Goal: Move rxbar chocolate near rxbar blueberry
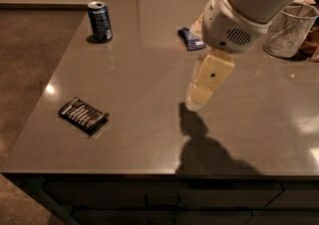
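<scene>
Hovering over the glossy countertop (139, 59) is a blocky cream gripper (195, 100), whose state I cannot tell.

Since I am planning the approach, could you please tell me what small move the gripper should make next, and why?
Probably move toward the rxbar chocolate: the gripper hovers over the table, well away from that bar, which lies near the front-left edge, far from the rxbar blueberry.

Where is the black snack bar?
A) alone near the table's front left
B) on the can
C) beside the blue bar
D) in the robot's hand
A: the rxbar chocolate lies flat near the front left edge of the table, far from the rxbar blueberry; the hand hangs over the table's middle.
</scene>
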{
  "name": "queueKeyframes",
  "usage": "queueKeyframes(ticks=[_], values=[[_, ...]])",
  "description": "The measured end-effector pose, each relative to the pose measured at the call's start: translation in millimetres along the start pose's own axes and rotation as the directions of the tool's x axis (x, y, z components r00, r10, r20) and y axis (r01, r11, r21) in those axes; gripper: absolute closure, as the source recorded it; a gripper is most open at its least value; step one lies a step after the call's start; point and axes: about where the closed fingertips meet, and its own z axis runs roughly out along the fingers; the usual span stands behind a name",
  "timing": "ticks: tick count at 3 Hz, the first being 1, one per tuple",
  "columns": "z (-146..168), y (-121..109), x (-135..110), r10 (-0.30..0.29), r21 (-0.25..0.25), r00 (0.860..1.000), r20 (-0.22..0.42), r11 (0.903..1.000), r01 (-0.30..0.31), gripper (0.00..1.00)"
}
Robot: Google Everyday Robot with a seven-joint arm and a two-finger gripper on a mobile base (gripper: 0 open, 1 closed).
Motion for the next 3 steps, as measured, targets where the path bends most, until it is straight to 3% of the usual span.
queueKeyframes(ticks=[2, 3], values=[[100, 26, -88, 0.026, -0.051, 0.997, 0.067, 0.9985, -0.022, 0.00], [127, 37, -121, 0.063, -0.073, 0.994, 0.091, 0.9957, -0.056, 0.00]])
